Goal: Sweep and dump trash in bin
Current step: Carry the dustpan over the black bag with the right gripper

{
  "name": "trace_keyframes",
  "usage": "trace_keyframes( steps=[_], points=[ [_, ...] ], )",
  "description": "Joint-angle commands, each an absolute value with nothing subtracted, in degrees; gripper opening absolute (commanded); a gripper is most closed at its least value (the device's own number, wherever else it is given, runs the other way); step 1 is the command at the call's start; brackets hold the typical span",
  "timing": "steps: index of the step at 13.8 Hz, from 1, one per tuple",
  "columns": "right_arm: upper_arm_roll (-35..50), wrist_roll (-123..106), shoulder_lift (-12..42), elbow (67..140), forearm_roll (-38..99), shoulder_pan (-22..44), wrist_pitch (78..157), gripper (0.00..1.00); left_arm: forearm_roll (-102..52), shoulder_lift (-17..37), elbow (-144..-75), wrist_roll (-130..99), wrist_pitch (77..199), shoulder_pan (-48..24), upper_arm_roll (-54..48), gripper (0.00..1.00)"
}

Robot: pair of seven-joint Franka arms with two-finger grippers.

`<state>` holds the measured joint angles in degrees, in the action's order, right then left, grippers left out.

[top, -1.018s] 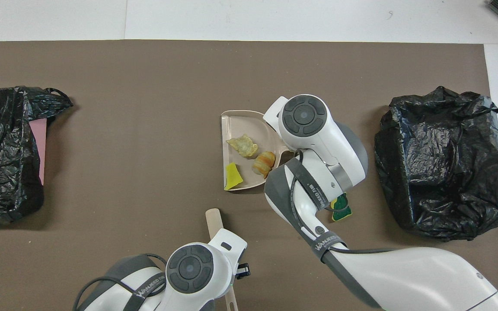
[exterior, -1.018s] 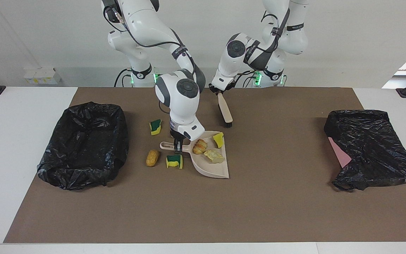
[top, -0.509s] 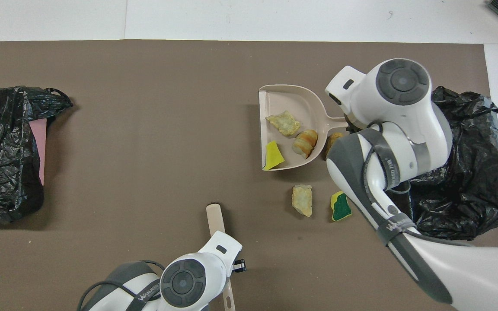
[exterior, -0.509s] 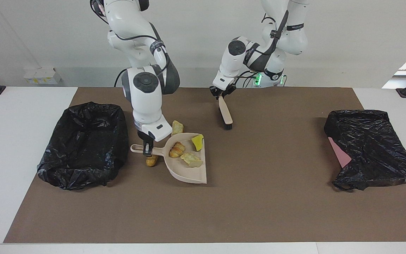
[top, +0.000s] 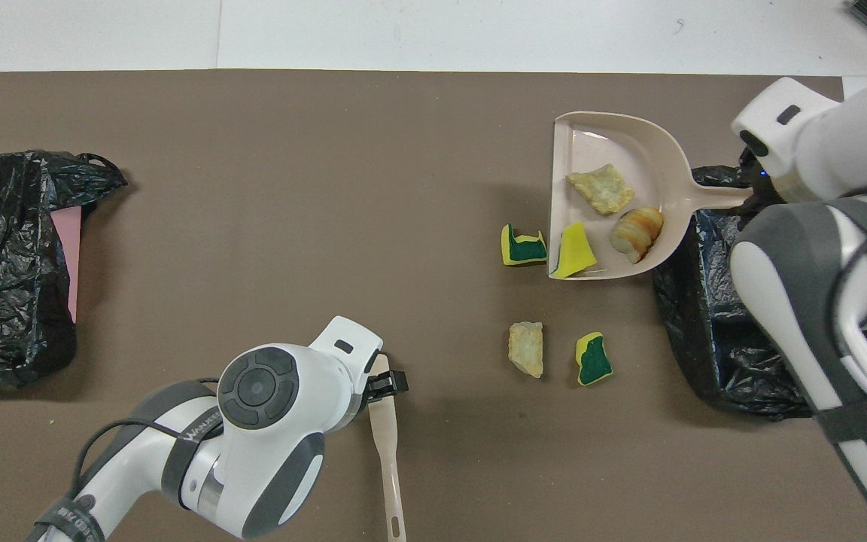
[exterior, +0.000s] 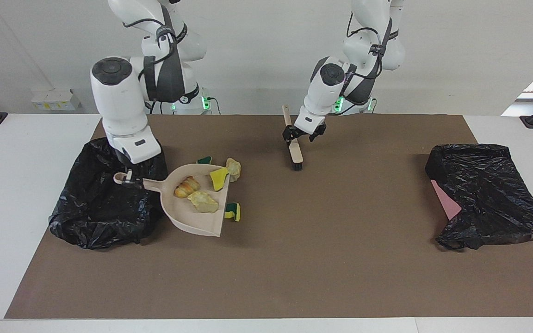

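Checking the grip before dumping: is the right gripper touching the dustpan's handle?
Touching. The facing view shows the right gripper shut on the end of the dustpan handle.

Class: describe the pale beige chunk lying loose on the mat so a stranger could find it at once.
Start at the beige dustpan. Just nearer the robots, two bits lie side by side on the brown mat. The pale chunk is plain beige; its neighbour, the sponge piece, is green and yellow.
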<state>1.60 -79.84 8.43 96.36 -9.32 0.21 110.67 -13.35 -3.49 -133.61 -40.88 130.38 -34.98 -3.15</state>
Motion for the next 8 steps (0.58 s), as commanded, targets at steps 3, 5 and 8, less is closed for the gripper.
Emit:
trace_keyframes(
  steps=[3, 5, 8],
  points=[
    [2.2, -84.2, 4.0, 97.8, -7.0, -11.2, 106.1, 0.0, -10.8, -0.9, -127.9, -34.5, 127.4, -26.5, -3.3, 1.0],
    [1.8, -85.1, 3.6, 97.8, -7.1, -14.8, 104.1, 0.0, -10.8, 0.7, -124.4, -30.0, 125.8, -22.7, -3.3, 1.0],
    [1.7, -84.3, 3.3, 97.9, -8.4, -19.8, 104.1, 0.0, -9.5, 3.4, -117.6, -23.8, 120.0, -16.9, -3.3, 1.0]
  ],
)
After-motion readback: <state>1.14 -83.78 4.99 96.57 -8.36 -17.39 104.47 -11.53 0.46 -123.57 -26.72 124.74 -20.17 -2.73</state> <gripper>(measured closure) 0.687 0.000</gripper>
